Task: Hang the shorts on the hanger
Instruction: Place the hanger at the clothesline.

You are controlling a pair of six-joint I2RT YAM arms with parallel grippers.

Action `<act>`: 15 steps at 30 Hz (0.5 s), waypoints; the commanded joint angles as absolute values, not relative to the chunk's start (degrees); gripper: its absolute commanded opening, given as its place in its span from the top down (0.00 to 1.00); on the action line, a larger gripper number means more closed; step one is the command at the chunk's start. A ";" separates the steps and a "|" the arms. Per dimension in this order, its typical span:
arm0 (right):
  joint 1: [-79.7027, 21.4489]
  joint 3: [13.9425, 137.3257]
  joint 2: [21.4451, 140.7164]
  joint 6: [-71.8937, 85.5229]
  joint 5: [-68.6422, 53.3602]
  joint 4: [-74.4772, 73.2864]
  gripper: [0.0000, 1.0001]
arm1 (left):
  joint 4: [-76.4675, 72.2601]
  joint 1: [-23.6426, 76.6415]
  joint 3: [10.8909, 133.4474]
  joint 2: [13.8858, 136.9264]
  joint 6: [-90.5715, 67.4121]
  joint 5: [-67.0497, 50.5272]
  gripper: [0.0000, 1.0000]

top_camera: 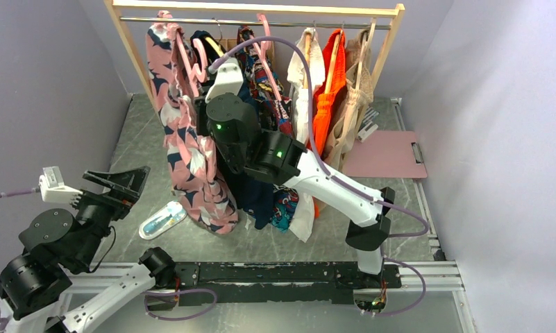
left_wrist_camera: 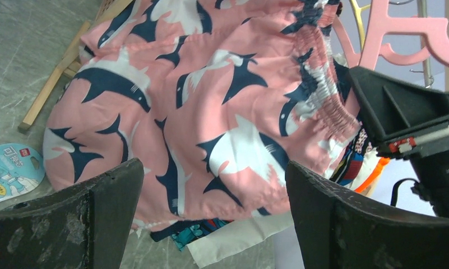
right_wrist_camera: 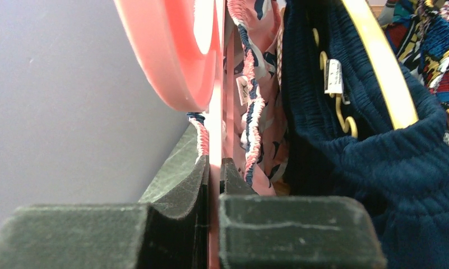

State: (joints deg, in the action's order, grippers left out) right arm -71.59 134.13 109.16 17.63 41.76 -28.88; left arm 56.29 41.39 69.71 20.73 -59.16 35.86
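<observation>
The pink shorts with navy and white print hang by their gathered waistband on the pale-pink hanger at the left of the rack. My right gripper reaches up to the hanger. In the right wrist view it is shut on a thin edge of the pink hanger, with the shorts' waistband just beyond. My left gripper is open and empty, low at the left. In the left wrist view its fingers frame the hanging shorts without touching; the hanger shows at the upper right.
The wooden rack holds a navy garment on a yellow-edged hanger, a multicolour garment, white and orange clothes. A blue-white packet lies on the table below the shorts. A pink clipboard lies at the right.
</observation>
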 commanded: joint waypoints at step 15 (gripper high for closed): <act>-66.32 136.63 115.31 13.60 42.36 -11.03 1.00 | 53.38 41.12 63.93 19.78 -58.47 34.59 0.00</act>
